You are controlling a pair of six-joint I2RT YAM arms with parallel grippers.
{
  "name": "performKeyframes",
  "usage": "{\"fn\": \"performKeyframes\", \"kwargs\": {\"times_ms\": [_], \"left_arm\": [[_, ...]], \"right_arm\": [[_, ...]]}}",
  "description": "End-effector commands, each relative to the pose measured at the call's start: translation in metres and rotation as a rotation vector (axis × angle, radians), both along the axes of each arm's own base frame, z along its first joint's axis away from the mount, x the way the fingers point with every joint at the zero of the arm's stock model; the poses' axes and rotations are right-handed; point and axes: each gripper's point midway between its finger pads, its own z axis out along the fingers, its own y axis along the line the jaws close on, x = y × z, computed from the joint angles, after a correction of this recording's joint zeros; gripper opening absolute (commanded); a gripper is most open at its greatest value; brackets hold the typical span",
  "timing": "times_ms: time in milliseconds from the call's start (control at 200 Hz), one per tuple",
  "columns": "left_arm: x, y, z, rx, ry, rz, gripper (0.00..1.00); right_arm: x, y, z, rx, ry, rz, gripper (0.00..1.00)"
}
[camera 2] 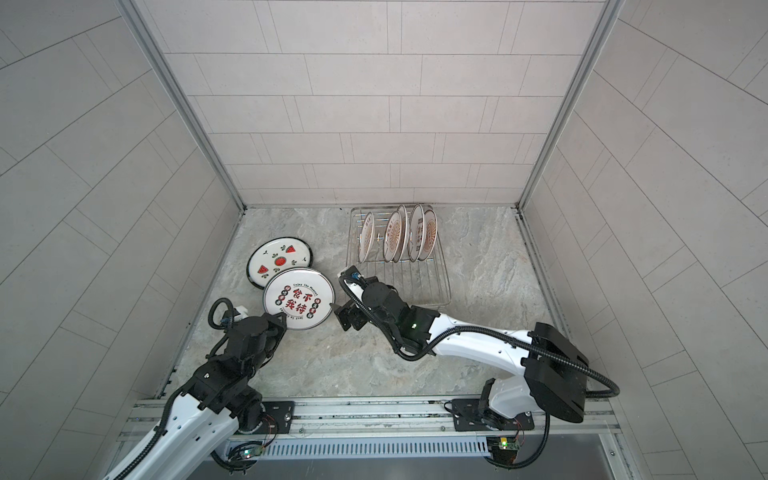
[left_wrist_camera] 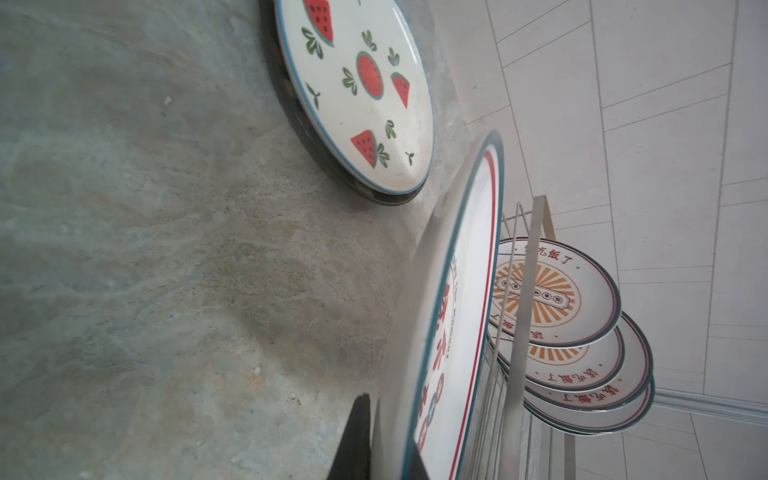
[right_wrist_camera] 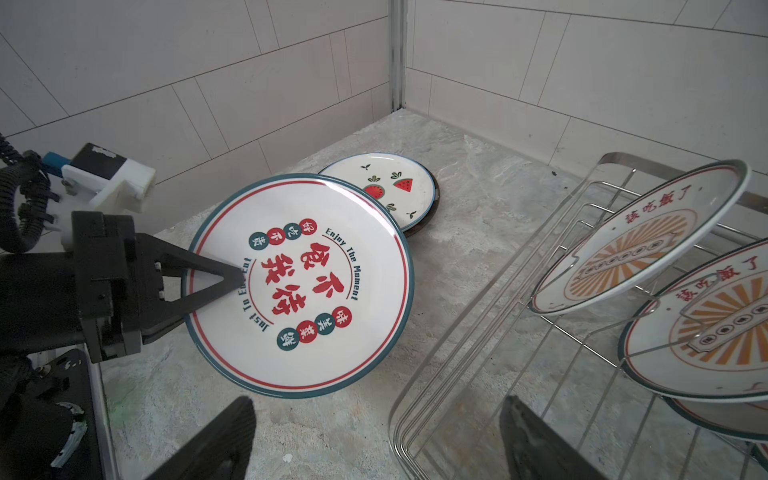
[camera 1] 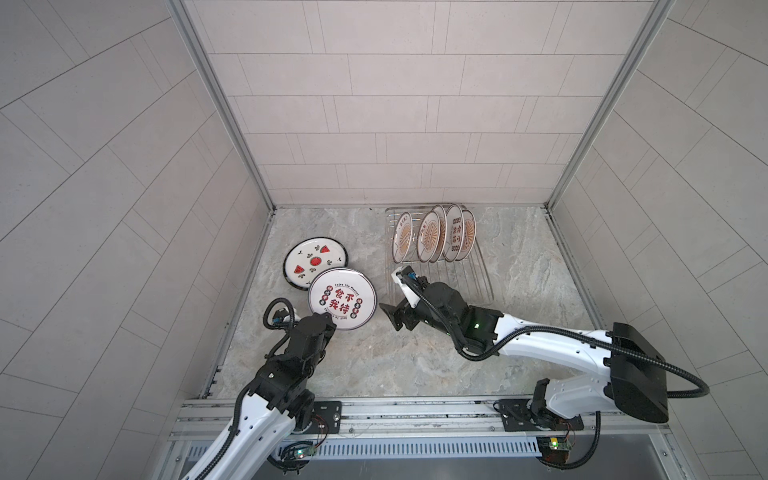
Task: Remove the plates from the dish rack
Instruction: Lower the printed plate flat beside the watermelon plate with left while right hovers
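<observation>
Right pincer (right_wrist_camera: 378, 401): fingers spread wide, nothing between them. It hovers over the worktop (camera 1: 415, 365), between the near corner of the dish rack (camera 1: 478, 282) and the red-character plate (camera 1: 342, 298).

Left pincer (right_wrist_camera: 232, 278): clamped on the near rim of the red-character plate, one finger above the face and one below. The plate is held face up above the worktop, left of the dish rack. Its far edge overlaps the watermelon plate (camera 1: 314, 259) in both top views.

Watermelon plate: lies flat on the worktop, near the left wall.

Dish rack: stands at the back of the worktop. Several sunburst plates (camera 1: 429, 242) stand on edge between its prongs at the far end. Its near section holds no plates.
</observation>
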Motion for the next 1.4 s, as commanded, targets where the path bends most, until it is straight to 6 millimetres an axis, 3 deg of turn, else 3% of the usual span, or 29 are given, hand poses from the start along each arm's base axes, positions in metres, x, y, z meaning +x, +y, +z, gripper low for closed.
{"fn": "performKeyframes", "kwargs": {"times_ms": [0, 340, 600, 636, 961, 1186, 1271, 1391], "left_arm": [[0.002, -0.001, 0.008, -0.080, -0.001, 0.046, 0.00], [0.000, -0.003, -0.019, -0.089, 0.121, 0.082, 0.00], [0.001, -0.002, -0.026, -0.096, 0.140, 0.106, 0.01], [-0.002, -0.001, -0.037, -0.088, 0.156, 0.108, 0.02], [0.003, -0.014, -0.043, -0.120, 0.180, 0.062, 0.05], [0.004, -0.014, -0.052, -0.096, 0.239, 0.078, 0.18], [0.005, -0.008, -0.054, -0.078, 0.238, 0.109, 0.27], [0.005, 0.001, -0.060, -0.060, 0.247, 0.153, 0.31]], "right_arm": [[-0.005, 0.013, 0.011, 0.024, -0.025, 0.054, 0.93], [-0.013, 0.039, 0.004, -0.007, -0.027, 0.122, 0.92], [-0.006, 0.045, -0.006, -0.048, -0.030, 0.112, 0.92], [-0.005, 0.047, -0.006, -0.051, -0.030, 0.112, 0.92], [-0.005, 0.048, -0.006, -0.037, -0.031, 0.111, 0.92], [-0.012, 0.054, -0.006, -0.010, -0.012, 0.155, 0.92], [-0.012, 0.054, -0.005, -0.001, -0.013, 0.157, 0.92], [-0.011, 0.054, -0.008, -0.006, -0.009, 0.147, 0.93]]}}
